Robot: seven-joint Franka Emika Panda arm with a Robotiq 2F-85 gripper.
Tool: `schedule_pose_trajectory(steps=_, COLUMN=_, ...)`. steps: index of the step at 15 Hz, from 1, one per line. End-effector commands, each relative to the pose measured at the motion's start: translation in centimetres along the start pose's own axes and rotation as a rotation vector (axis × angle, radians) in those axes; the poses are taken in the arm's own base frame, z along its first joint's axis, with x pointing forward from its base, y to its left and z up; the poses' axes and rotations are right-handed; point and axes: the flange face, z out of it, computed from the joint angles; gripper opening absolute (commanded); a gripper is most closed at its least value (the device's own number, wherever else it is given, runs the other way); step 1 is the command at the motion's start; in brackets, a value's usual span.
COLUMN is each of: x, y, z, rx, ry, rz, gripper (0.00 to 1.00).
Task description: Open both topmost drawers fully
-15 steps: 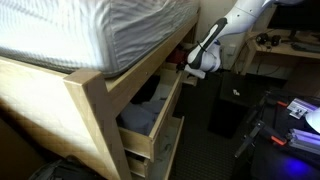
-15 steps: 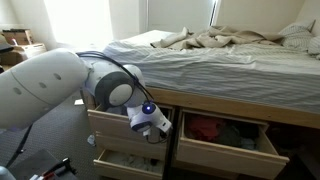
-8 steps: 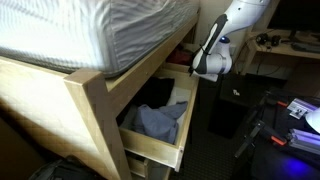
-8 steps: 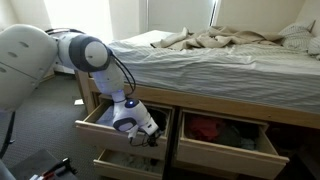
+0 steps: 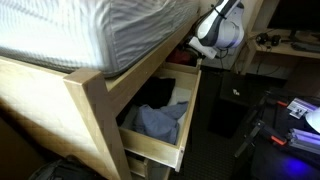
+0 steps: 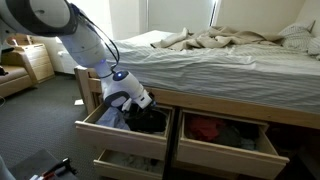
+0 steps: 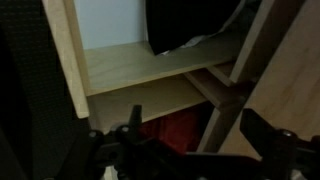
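Observation:
Both topmost drawers stand pulled out under the mattress. The left topmost drawer (image 6: 118, 141) holds dark and blue-grey clothes, and its front (image 5: 190, 115) juts into the room. The right topmost drawer (image 6: 226, 160) holds something red. My gripper (image 6: 141, 100) hangs above the left drawer's inner corner, just below the bed rail, clear of the drawer front. It also shows near the mattress edge (image 5: 206, 40). In the wrist view the gripper (image 7: 200, 150) is open, its dark fingers (image 7: 134, 140) wide apart with nothing between them; pale wood and red cloth lie beyond.
A lower drawer (image 6: 122, 166) below the left one is partly out. The wooden bed post (image 5: 95, 125) stands close by. A black box (image 5: 226, 110) lies on the floor beside the bed, and gear with clamps sits on a raised black stand. A dresser (image 6: 32, 64) stands at the far wall.
The left topmost drawer slid out further, pulled by my gripper. The gripper has since risen towards the bed rail.

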Motion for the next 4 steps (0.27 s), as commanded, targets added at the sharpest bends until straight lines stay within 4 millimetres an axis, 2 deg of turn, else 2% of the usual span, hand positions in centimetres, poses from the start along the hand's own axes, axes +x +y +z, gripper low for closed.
schedule_pose_trajectory(steps=1, x=0.2, y=-0.2, z=-0.3, rx=0.007, ry=-0.001, rz=0.001, gripper=1.00)
schedule_pose_trajectory(steps=4, x=-0.5, y=1.1, z=1.1, rx=-0.027, ry=-0.007, rz=-0.011, gripper=1.00)
